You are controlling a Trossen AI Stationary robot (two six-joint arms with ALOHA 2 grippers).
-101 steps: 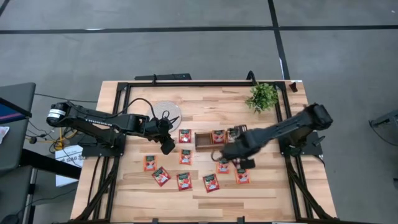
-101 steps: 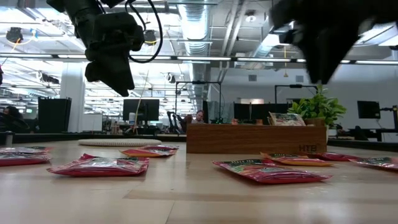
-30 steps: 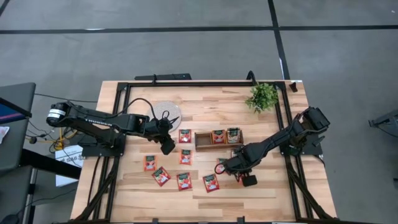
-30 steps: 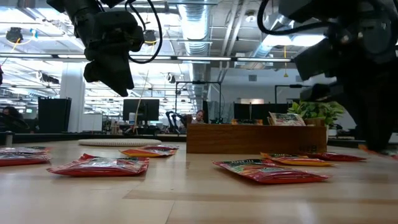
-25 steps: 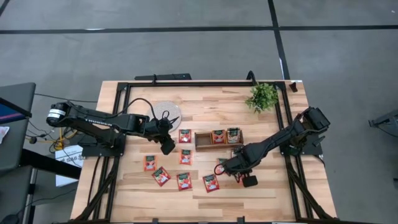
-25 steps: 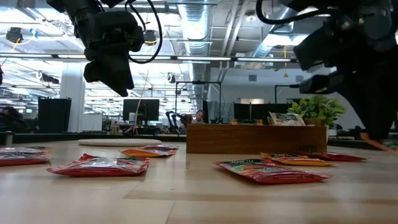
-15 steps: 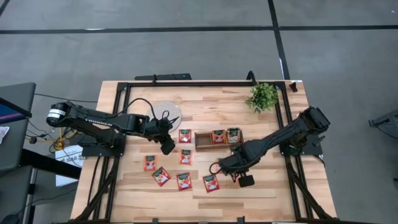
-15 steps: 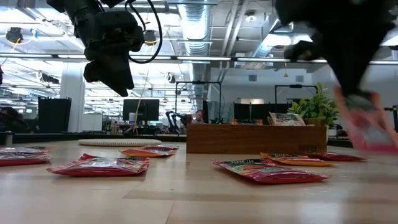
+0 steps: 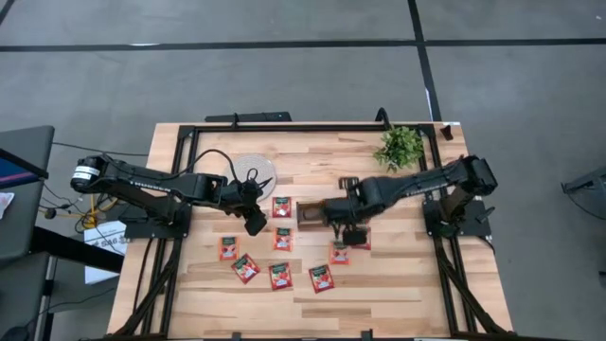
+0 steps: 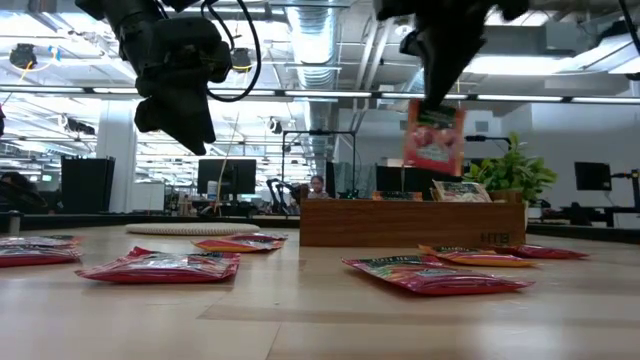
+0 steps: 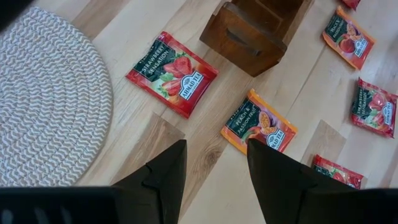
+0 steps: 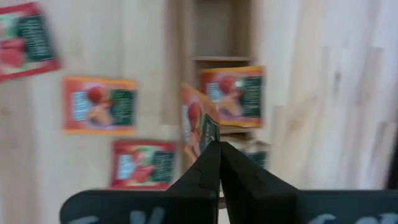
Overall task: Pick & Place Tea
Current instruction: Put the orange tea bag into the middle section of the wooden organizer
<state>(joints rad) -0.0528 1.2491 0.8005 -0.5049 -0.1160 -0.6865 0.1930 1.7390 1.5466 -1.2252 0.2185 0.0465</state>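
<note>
Since prev. frame, right gripper (image 10: 437, 95) lifted a red sachet (image 10: 434, 137) over wooden tray (image 10: 412, 223), jaws pinched on it — centre above empty slot, lower, then release; left gripper (image 11: 214, 171) idle, part open.

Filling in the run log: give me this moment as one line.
right gripper: shut on tea sachet, above wooden tray | left gripper: open, waiting by woven mat | loose sachets on table

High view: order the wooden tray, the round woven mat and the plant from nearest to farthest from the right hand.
1. Wooden tray, directly beneath the right hand, which holds a tea sachet above it.
2. Plant, toward the table's far right corner.
3. Round woven mat, on the left side near the left arm.
</note>
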